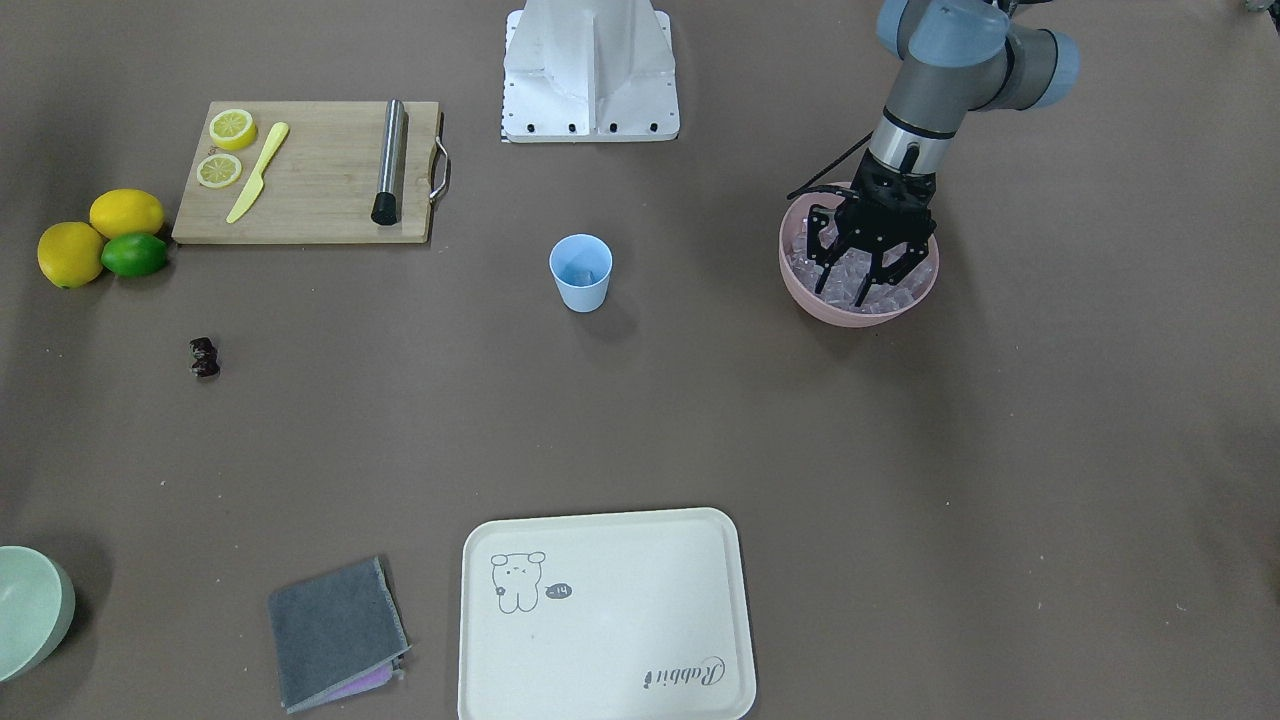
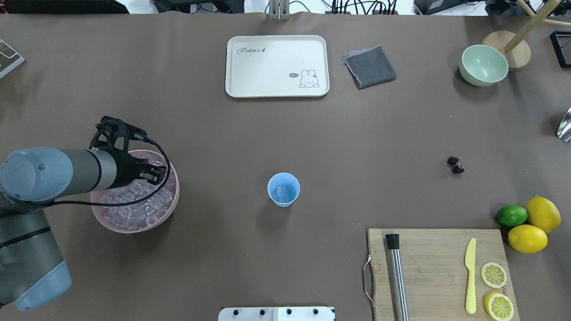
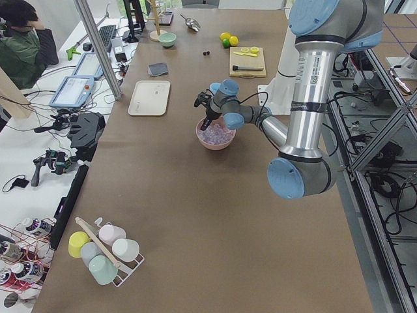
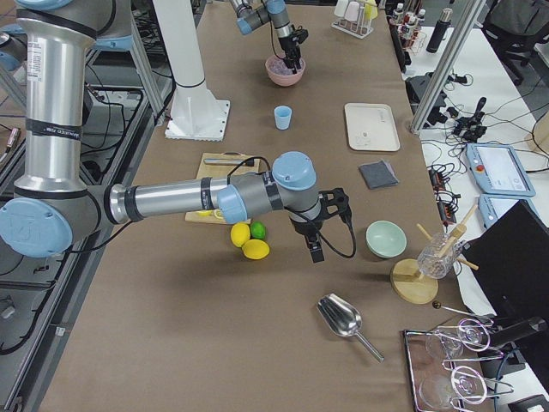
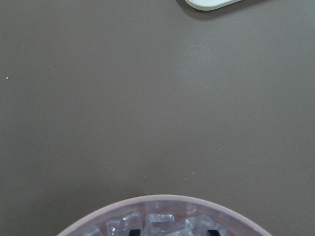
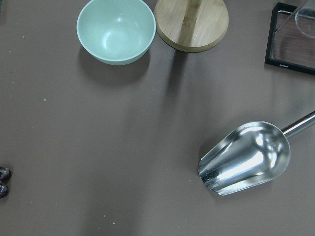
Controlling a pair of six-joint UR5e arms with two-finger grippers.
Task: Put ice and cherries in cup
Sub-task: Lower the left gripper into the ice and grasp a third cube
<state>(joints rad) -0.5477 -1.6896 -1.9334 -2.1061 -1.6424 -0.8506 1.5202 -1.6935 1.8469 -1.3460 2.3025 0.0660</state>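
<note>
The light blue cup (image 2: 283, 189) stands at the table's middle with one ice cube (image 2: 280, 191) in it; it also shows in the front view (image 1: 580, 272). Many ice cubes (image 2: 134, 207) fill a pink bowl (image 2: 129, 229). My left gripper (image 1: 865, 268) is open with its fingers down among the ice; the fingertips (image 5: 135, 232) show at the left wrist view's bottom edge. The dark cherries (image 2: 455, 164) lie alone on the table, also at the right wrist view's left edge (image 6: 2, 182). My right gripper (image 4: 314, 251) hovers past the lemons; it is open.
A cutting board (image 2: 439, 272) holds a steel rod, a yellow knife and lemon slices. Two lemons (image 2: 535, 227) and a lime (image 2: 511, 215) sit beside it. A cream tray (image 2: 277, 66), grey cloth (image 2: 370, 67), green bowl (image 2: 484, 65) and metal scoop (image 6: 246, 157) lie farther out.
</note>
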